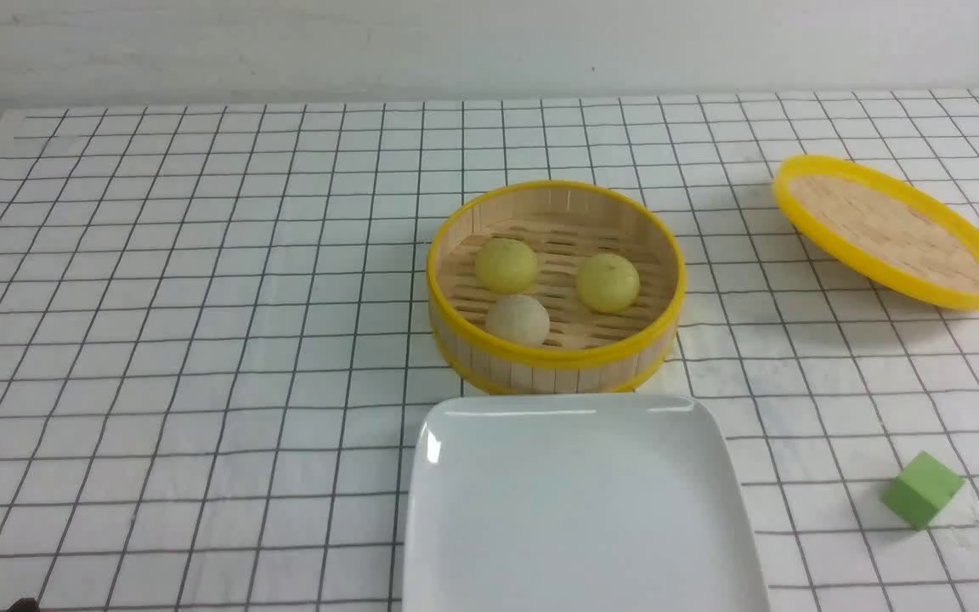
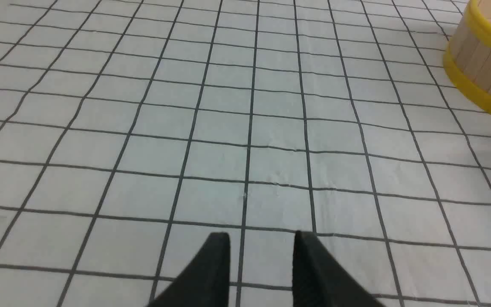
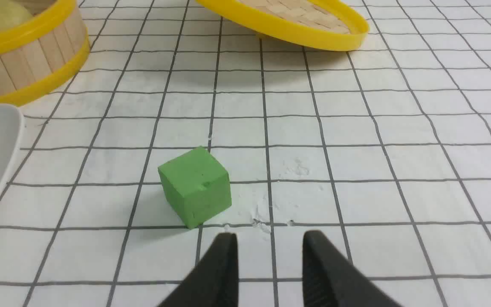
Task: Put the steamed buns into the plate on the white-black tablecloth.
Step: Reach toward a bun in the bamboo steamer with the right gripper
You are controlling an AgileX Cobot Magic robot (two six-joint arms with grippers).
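Checking remotely, I found the steamed buns (image 1: 506, 265) in the bamboo basket (image 1: 540, 361) behind the plate (image 1: 583, 510); left gripper (image 2: 262, 235) and right gripper (image 3: 270, 234) both stood parted, unloaded.

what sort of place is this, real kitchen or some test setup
Most likely a staged robot test table, not a kitchen: a gridded white-black tablecloth against a bare wall, three steamed buns in a bamboo steamer basket, and a stray green cube.
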